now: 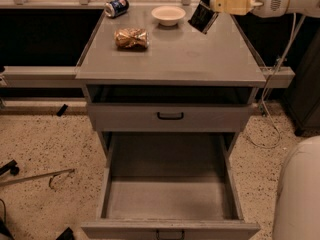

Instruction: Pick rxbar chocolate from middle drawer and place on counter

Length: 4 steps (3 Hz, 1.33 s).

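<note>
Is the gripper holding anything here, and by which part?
Yes: the gripper, over the far side of the counter, holds the rxbar by its upper end; it hangs tilted.
</note>
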### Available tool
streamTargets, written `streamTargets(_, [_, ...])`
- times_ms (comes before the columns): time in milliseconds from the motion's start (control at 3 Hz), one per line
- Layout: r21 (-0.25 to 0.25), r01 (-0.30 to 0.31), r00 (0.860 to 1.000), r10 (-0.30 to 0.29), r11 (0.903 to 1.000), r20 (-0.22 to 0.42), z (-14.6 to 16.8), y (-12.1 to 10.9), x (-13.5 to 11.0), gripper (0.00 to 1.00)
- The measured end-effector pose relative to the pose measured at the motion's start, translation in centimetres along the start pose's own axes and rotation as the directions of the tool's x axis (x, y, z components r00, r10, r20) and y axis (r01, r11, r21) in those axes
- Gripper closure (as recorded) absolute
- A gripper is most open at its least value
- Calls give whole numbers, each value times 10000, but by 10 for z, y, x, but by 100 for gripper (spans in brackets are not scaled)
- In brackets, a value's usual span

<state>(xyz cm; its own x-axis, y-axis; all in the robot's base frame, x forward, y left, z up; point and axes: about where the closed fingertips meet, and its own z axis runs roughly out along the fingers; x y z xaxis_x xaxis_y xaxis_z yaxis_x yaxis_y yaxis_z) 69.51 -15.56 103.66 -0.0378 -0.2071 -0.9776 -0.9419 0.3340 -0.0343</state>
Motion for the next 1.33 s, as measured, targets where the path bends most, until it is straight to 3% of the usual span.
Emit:
streamTargets(333, [959,437,9990,-434,9944,-52,-3,-32,1,100])
streamTargets(1333, [954,463,9967,-397,9944,-702,82,-86,93,100])
